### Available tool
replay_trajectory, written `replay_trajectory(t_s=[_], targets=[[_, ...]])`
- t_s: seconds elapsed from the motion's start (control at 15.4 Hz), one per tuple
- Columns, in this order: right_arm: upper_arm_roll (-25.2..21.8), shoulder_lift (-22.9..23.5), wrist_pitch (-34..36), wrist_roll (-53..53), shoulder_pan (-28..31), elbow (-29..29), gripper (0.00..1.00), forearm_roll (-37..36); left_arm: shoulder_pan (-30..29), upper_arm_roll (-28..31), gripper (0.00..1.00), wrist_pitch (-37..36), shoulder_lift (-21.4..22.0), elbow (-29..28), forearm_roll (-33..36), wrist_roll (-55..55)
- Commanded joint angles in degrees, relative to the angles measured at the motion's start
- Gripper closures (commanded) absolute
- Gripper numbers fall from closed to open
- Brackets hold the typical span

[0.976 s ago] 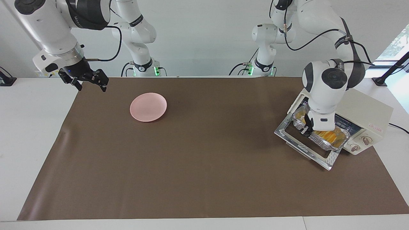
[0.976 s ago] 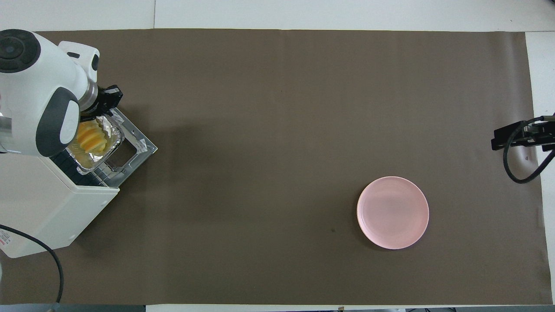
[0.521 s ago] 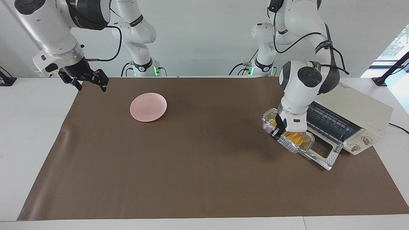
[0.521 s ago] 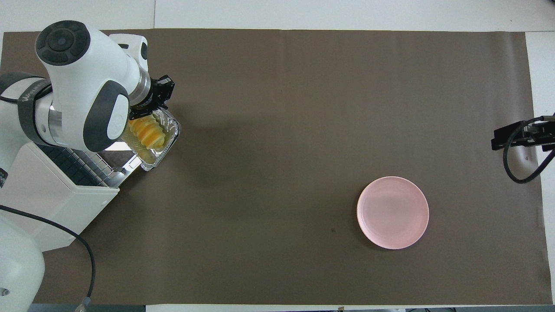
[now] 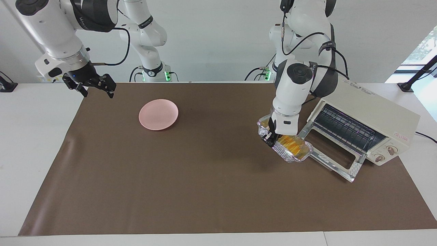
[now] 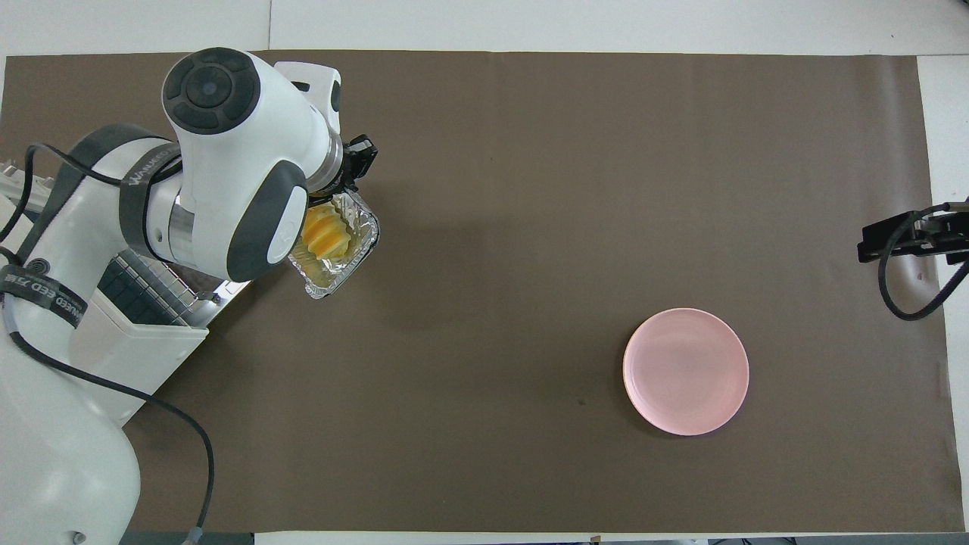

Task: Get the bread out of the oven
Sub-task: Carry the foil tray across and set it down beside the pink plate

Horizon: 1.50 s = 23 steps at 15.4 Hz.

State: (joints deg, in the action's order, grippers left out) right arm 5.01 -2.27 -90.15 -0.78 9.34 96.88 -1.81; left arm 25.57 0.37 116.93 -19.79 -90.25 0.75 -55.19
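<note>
The golden ridged bread (image 5: 293, 145) (image 6: 327, 235) lies in a crinkled foil tray (image 5: 300, 158) (image 6: 359, 253). My left gripper (image 5: 271, 139) (image 6: 350, 175) is shut on the tray's rim and holds it over the brown mat, just off the edge of the oven's dropped door (image 5: 336, 162). The cream oven (image 5: 368, 112) (image 6: 113, 356) stands at the left arm's end of the table, its wire rack (image 5: 344, 128) bare. My right gripper (image 5: 97, 87) (image 6: 870, 246) waits open and holds nothing, over the mat's edge at the right arm's end.
A round pink plate (image 5: 158, 114) (image 6: 686, 371) sits on the brown mat (image 5: 205, 188) toward the right arm's end, nothing on it. The oven's cable (image 5: 426, 136) trails off at the left arm's end of the table.
My left gripper has drawn the foil tray with the bread out of the oven, past the open door and out over the mat toward the table's middle. The right arm has not moved.
</note>
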Motion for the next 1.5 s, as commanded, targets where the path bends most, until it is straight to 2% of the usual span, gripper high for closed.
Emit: replay_trajectory(t_s=[0.0, 0.13, 0.33, 0.39, 0.59, 0.72, 0.85, 1.04, 1.43], targets=[[0.5, -1.0, 0.2, -1.0, 0.5, 1.0, 0.00, -0.4, 4.7, 0.7, 1.00, 1.0, -1.3, 1.9, 1.9, 0.8], [0.4, -1.0, 0.2, -1.0, 0.5, 1.0, 0.00, -0.4, 8.1, 0.8, 1.00, -0.5, -2.9, 4.2, 2.8, 0.8], [0.4, -1.0, 0.2, -1.0, 0.5, 1.0, 0.00, -0.3, 10.9, 0.3, 1.00, -10.5, -10.7, 15.9, 2.8, 0.8], [0.4, -1.0, 0.2, -1.0, 0.5, 1.0, 0.00, -0.4, 12.2, 0.3, 1.00, -13.5, -12.0, 17.8, 3.1, 1.3], [0.4, -1.0, 0.2, -1.0, 0.5, 1.0, 0.00, -0.4, 18.5, 0.0, 1.00, -14.4, -14.1, 17.7, 3.9, 3.4], [0.5, -1.0, 0.2, -1.0, 0.5, 1.0, 0.00, -0.4, 20.6, -0.1, 1.00, -11.0, -16.5, 17.7, 3.6, 3.3], [0.4, -1.0, 0.2, -1.0, 0.5, 1.0, 0.00, -0.4, 21.4, 0.0, 1.00, -6.5, -16.9, 17.7, 4.4, 3.5], [0.4, -1.0, 0.2, -1.0, 0.5, 1.0, 0.00, -0.3, 26.2, -0.2, 1.00, -6.6, -19.3, 17.7, 14.1, 8.5], [0.4, -1.0, 0.2, -1.0, 0.5, 1.0, 0.00, -0.4, 26.4, -0.1, 1.00, -5.9, -20.5, 18.0, 7.7, 8.2]])
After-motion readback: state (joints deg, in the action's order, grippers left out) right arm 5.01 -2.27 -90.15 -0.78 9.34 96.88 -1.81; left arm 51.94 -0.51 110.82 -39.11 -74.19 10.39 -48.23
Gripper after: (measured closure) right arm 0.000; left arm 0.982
